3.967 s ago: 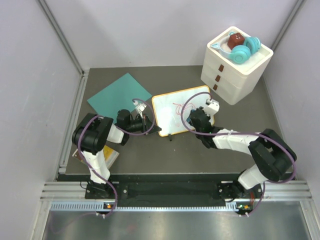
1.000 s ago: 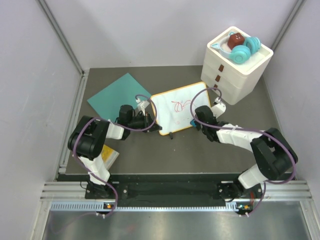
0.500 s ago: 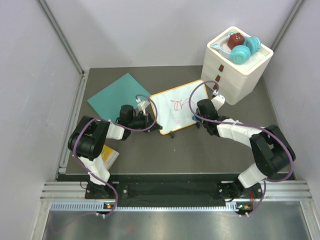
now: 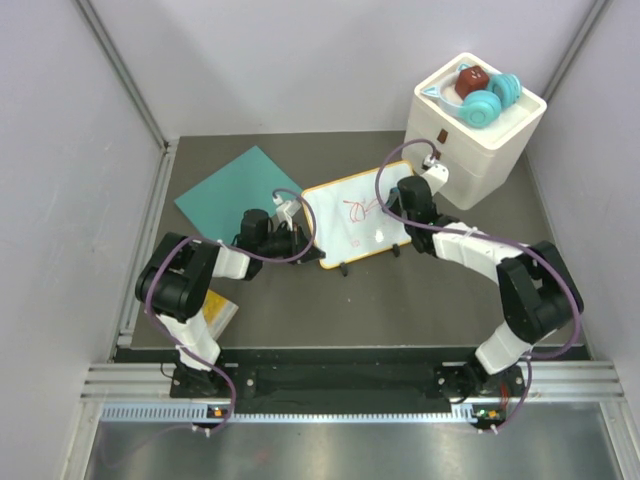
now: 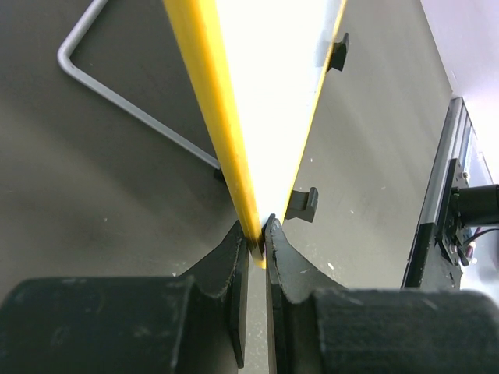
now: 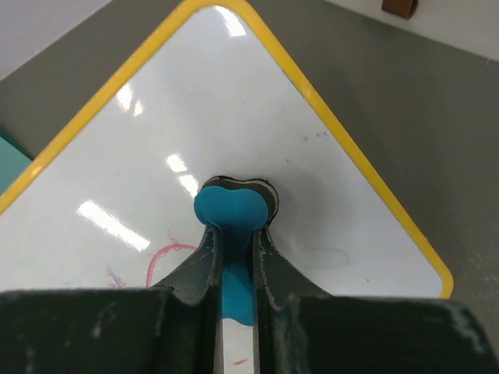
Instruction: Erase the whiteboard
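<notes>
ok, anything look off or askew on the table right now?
Nothing spilled or broken. The small yellow-framed whiteboard sits skewed to the edges of the dark table, its left frame edge pinched in the left gripper. The right gripper presses a blue eraser onto its right part; red scribbles show near the middle.

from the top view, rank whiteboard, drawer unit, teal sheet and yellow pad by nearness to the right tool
1. whiteboard, under the right tool, whose blue eraser is on it.
2. white drawer unit, just behind on the right.
3. teal sheet, left of the board.
4. yellow pad, near left.
</notes>
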